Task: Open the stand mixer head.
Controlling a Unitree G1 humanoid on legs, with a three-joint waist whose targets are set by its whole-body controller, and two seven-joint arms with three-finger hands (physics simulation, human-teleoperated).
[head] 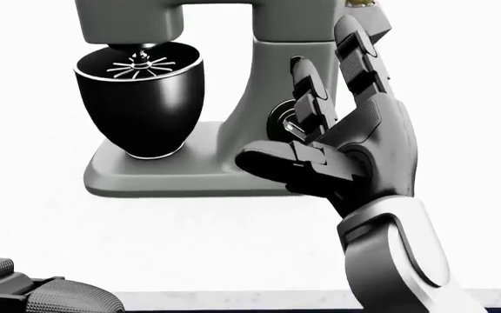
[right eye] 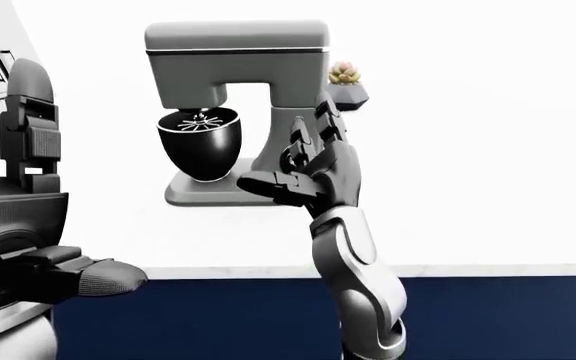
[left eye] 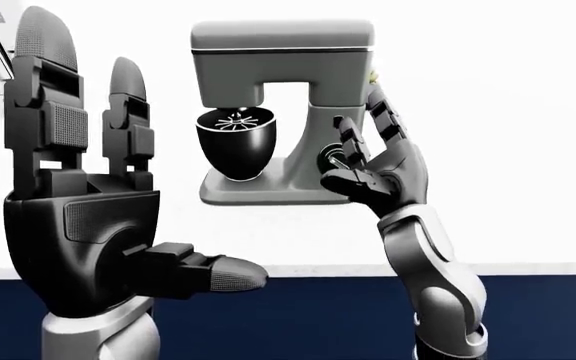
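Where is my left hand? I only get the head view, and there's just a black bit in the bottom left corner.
Observer: Your left hand is raised at the left of the left-eye view, fingers open and pointing up, holding nothing.
Operator: Is the top part shut?
Observer: Yes. The stand mixer head sits level over the bowl; your view cuts its top off.
Operator: What's the yellowish thing poking out at the top edge?
Observer: A small potted succulent, seen whole just right of the mixer in the right-eye view.
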